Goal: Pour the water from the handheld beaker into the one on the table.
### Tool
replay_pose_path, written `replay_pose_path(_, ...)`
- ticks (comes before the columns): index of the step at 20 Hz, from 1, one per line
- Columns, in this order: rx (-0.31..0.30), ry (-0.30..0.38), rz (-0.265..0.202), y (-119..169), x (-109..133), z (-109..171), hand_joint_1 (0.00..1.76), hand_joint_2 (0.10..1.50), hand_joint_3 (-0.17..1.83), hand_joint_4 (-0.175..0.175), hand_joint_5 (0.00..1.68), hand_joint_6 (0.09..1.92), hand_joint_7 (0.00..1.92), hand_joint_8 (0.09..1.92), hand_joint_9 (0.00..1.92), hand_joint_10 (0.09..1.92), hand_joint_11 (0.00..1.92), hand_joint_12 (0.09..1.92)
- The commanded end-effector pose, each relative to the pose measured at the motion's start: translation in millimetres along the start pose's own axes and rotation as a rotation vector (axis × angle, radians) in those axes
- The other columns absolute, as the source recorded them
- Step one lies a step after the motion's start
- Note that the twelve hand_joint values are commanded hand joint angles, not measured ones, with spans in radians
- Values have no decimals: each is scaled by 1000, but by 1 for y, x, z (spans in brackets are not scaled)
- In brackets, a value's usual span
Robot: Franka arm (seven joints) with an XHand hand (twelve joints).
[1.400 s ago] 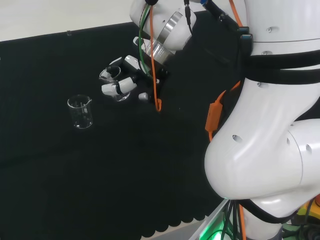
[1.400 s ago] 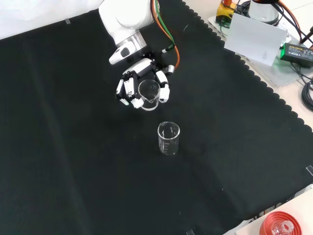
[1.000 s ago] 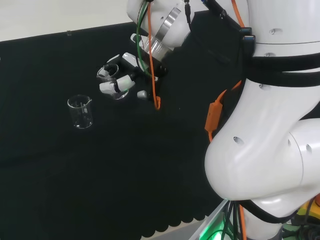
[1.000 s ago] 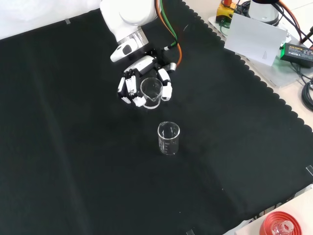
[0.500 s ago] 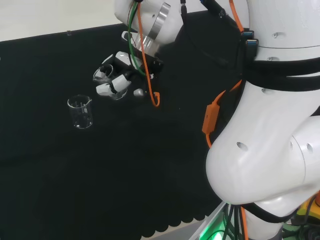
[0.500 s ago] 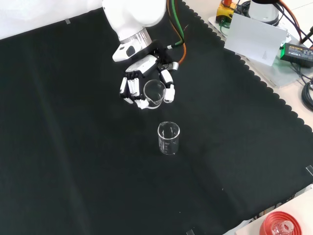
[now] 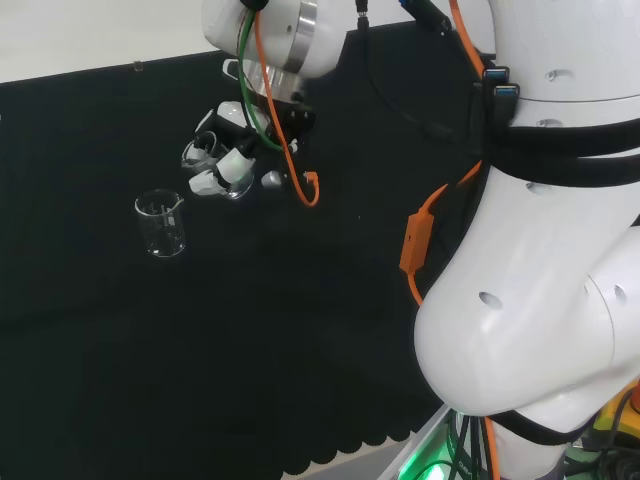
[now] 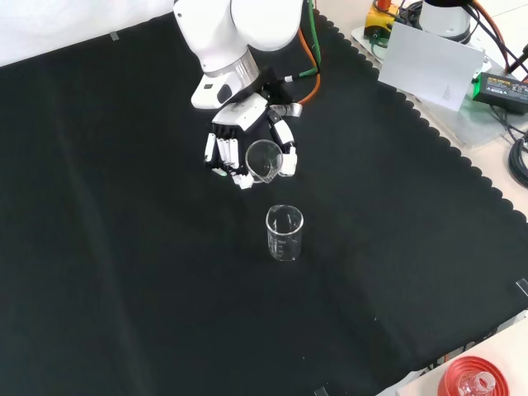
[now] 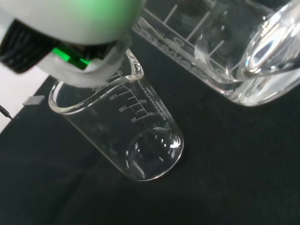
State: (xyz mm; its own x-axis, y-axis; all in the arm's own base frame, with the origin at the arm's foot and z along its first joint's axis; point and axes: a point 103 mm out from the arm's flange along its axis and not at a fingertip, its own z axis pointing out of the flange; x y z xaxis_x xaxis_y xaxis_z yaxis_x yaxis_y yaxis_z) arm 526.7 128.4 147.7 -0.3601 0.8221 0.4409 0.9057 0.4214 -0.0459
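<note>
My black and white hand [image 8: 235, 148] hangs above the cloth with its fingers curled round a clear glass beaker [image 8: 263, 159], whose mouth tips toward the front view's lower edge. In the head view the hand [image 7: 228, 160] and its held beaker [image 7: 203, 158] sit up and to the right of a second clear beaker [image 7: 161, 224] that stands upright on the black cloth. The front view has that standing beaker [image 8: 285, 234] just below the hand. Close up in the wrist view, the standing beaker [image 9: 123, 135] looks empty and the held beaker [image 9: 225, 51] is beside it.
Black cloth [image 8: 124, 272] covers the bench around both beakers. A white box [image 8: 433, 64] and cables lie beyond the cloth's scalloped edge at the front view's upper right. A red ribbed ring [image 8: 478, 381] sits at its lower right corner. The arm's white links [image 7: 540, 280] stand at the head view's right.
The hand has carried the held beaker closer to the standing beaker, leftward in the head view and rightward in the front view, and tipped it further. The standing beaker has not moved.
</note>
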Motion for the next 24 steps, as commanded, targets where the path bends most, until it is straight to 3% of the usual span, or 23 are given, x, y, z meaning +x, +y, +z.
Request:
replay_pose_path(1, 40, -57, -6, 6, 10, 1, 1306, 516, 810, 108, 1359, 628, 1623, 87, 1276, 366, 632, 1221)
replay_pose_path(7, 76, -110, -13, 10, 19, 0, 1306, 516, 811, 108, 1358, 629, 1624, 87, 1279, 364, 644, 1219)
replay_pose_path(9, 86, -136, -13, 11, 21, 0, 1315, 616, 624, -76, 1399, 434, 1598, 87, 1284, 344, 656, 1191)
replay_pose_path(10, 91, -149, -12, 11, 22, 0, 1317, 652, 555, -125, 1421, 352, 1589, 87, 1290, 327, 660, 1178)
replay_pose_path(12, 99, -177, -10, 12, 25, 0, 1319, 684, 496, -164, 1442, 275, 1582, 87, 1297, 309, 666, 1167)
replay_pose_path(24, 142, -277, 5, 14, 33, -1, 1319, 693, 477, -175, 1453, 243, 1580, 87, 1306, 296, 678, 1162)
